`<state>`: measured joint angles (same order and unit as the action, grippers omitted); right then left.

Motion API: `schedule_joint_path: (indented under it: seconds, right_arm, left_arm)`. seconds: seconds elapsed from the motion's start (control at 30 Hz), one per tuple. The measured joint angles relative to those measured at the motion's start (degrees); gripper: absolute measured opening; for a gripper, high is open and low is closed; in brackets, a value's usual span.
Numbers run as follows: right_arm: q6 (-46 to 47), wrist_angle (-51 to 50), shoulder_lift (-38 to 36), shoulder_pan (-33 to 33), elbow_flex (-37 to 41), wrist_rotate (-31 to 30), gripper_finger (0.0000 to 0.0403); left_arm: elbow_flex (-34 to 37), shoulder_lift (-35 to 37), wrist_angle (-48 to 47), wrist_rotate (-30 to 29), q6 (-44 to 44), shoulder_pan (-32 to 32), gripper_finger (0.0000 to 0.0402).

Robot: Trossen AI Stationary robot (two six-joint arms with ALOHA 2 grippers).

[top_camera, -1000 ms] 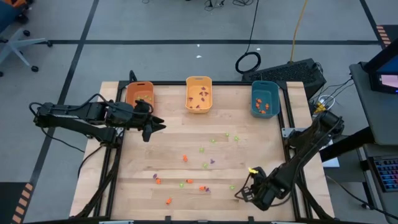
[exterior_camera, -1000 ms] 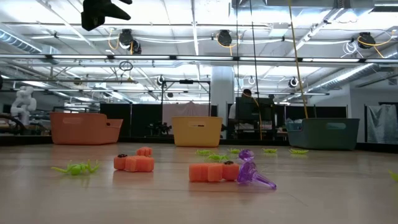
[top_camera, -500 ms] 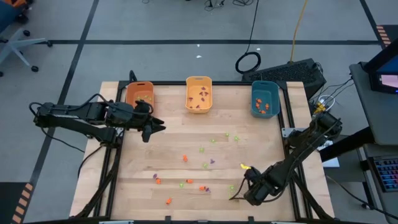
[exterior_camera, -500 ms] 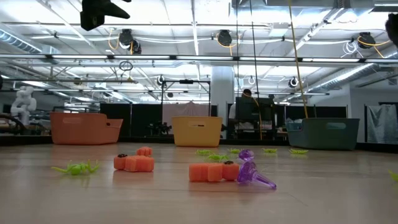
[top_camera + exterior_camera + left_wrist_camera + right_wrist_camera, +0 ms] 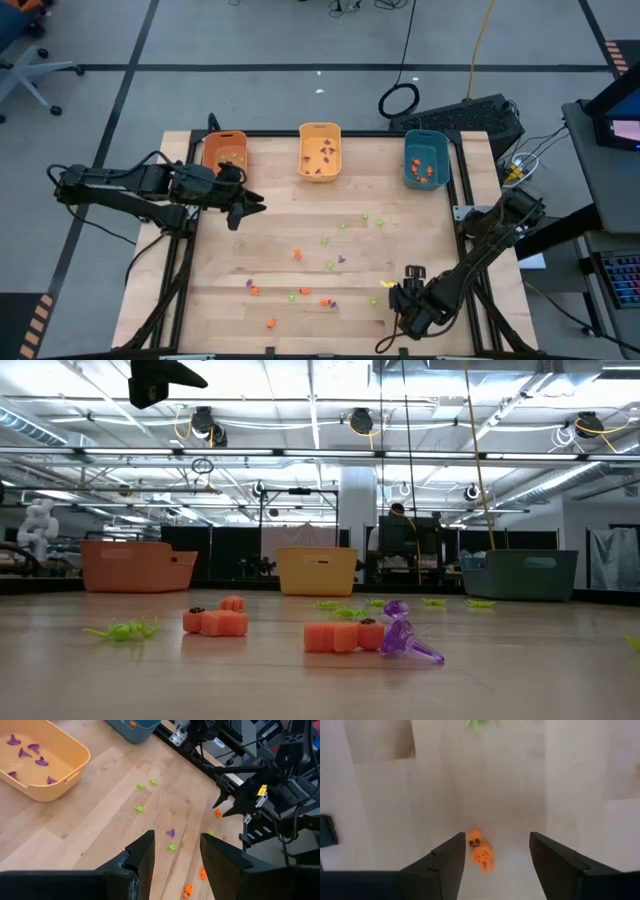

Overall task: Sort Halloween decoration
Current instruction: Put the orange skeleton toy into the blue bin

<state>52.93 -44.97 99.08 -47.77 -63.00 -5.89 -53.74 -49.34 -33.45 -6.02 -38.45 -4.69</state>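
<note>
The right gripper (image 5: 408, 291), fingers wide, was poised at the table's (image 5: 280, 225) five o'clock over an orange trinket (image 5: 480, 852), apparently for a pick needing descent and closure, while the left gripper (image 5: 248, 205), parted and empty, waited near ten o'clock.

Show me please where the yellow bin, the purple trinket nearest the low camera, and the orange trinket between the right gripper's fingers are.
yellow bin (image 5: 320, 176): high view, its near rim.
purple trinket (image 5: 403, 637): low view, its body.
orange trinket (image 5: 480, 852): right wrist view, its middle.
</note>
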Motion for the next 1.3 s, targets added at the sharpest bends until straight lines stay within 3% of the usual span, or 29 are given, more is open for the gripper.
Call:
schedule_joint_path:
  seconds: [0.4, 0.93, 1.13, 1.3]
  right_arm:
    - [-1.14, 2.16, 5.20, -0.63, -0.26, 3.94, 0.0200]
    - [-1.20, 4.05, 5.60, -1.16, -0.11, 3.17, 0.0047]
    - [-0.10, 4.04, 5.33, -1.12, -0.09, 3.44, 0.0015]
    - [0.77, 4.10, 4.32, -1.06, 0.00, 3.17, 0.0011]
  left_arm:
    - [0.00, 0.00, -0.04, -0.07, -0.01, 0.00, 0.0157]
    - [0.00, 0.01, -0.04, -0.53, 0.67, 0.04, 0.0157]
    - [0.00, 0.00, -0.04, -0.57, 1.56, 0.04, 0.0157]
    - [0.00, 0.00, -0.04, -0.80, 1.74, 0.04, 0.0157]
